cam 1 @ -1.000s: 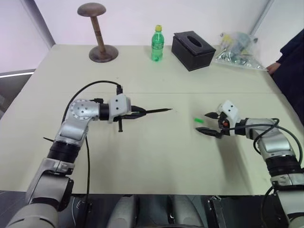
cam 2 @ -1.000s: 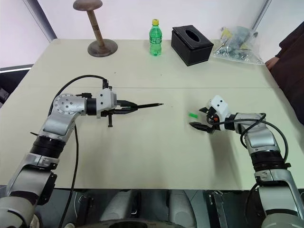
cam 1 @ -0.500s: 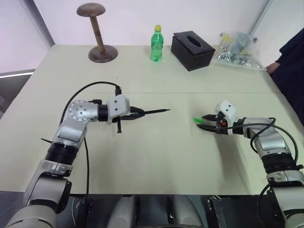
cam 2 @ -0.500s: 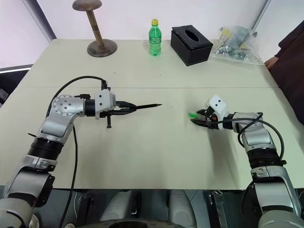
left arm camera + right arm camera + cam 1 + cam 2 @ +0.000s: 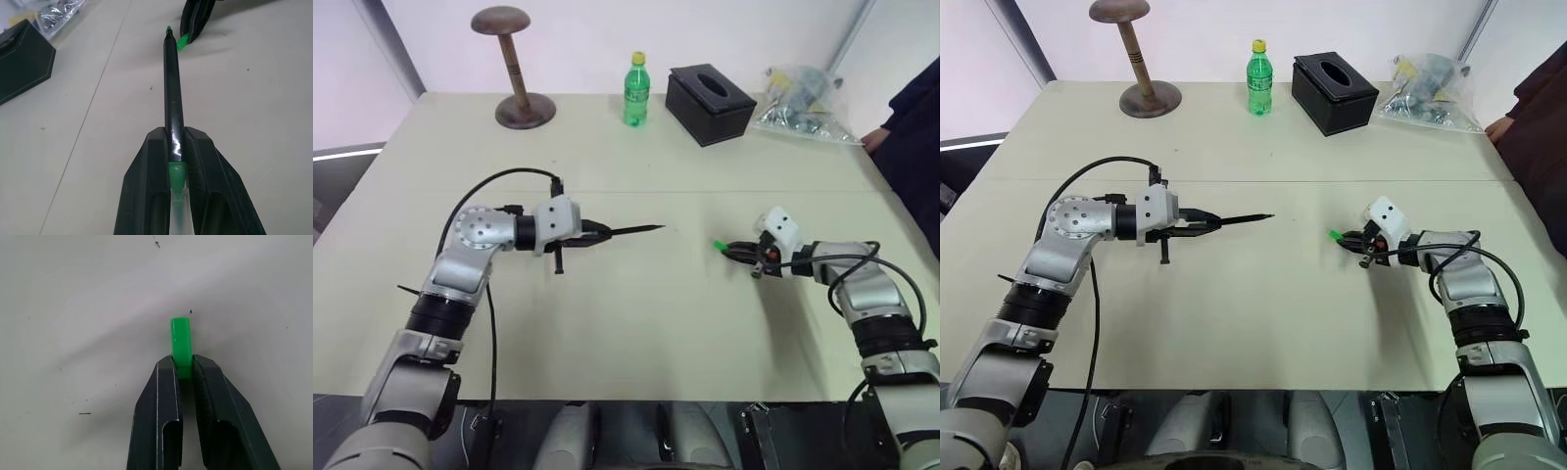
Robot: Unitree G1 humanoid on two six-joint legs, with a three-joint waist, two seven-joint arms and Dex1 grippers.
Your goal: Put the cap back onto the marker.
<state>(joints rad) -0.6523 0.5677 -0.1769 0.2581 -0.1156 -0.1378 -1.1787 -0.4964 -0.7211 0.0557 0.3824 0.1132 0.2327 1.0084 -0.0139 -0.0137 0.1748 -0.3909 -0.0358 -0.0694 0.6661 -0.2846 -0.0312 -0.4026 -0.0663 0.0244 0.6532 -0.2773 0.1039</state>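
The black marker [image 5: 631, 230] sticks out level from my left gripper [image 5: 597, 234], which is shut on its rear end; its green-tipped point aims toward the right. In the left wrist view the marker [image 5: 172, 98] runs out between the fingers [image 5: 146, 186]. The small green cap [image 5: 716, 245] lies low over the table at centre right, and my right gripper [image 5: 732, 252] is shut on its near end. In the right wrist view the cap [image 5: 180, 343] pokes out past the closed fingertips [image 5: 168, 377]. A gap of table separates marker tip and cap.
Along the far edge stand a wooden hat stand [image 5: 517, 73], a green bottle with a yellow lid [image 5: 637, 90], a black tissue box [image 5: 711, 103] and a clear bag of items [image 5: 803, 103]. A person's dark sleeve and hand [image 5: 886, 132] show at the far right.
My right gripper has shut on the cap, which lay on the table just ahead of its open fingers. The left arm and marker have not moved.
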